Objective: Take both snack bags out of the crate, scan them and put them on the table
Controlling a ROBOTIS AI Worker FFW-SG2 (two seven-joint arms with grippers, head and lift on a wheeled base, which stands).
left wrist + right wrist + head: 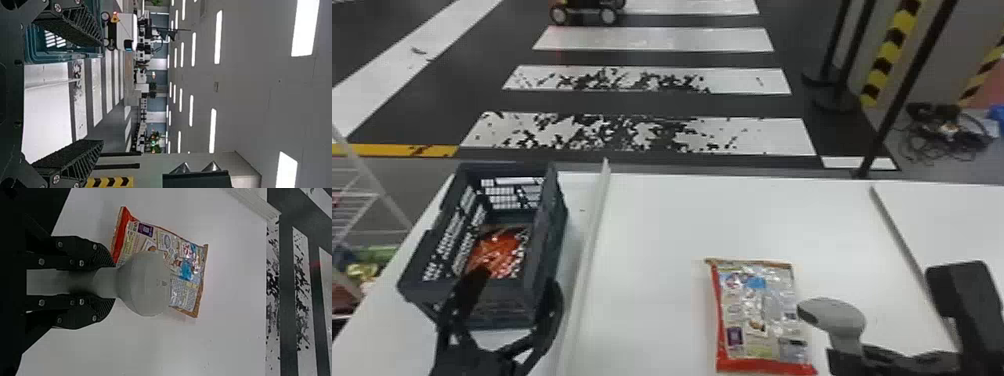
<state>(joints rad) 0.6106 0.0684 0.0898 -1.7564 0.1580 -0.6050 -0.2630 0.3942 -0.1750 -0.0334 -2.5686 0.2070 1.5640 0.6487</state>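
My left gripper (507, 295) stands open at the near end of the dark crate (552, 235), and a red-orange snack bag (499, 250) lies inside that crate. In the left wrist view the left gripper (68, 94) has its fingers wide apart, with the crate (64, 55) beyond one of them. On the table a second snack bag (757, 315) lies flat, printed back upward. Just right of it my right gripper (857, 355) holds the grey scanner (834, 315). The right wrist view has the right gripper (105, 282) shut on the scanner's handle, its head (145, 284) over part of the bag (176, 266).
The white table (657, 225) carries a raised strip (589, 235) between crate and bag, and another strip (907, 250) at the right. A wire rack (357, 200) stands left of the table. Barrier posts (902, 90) rise beyond its far right edge.
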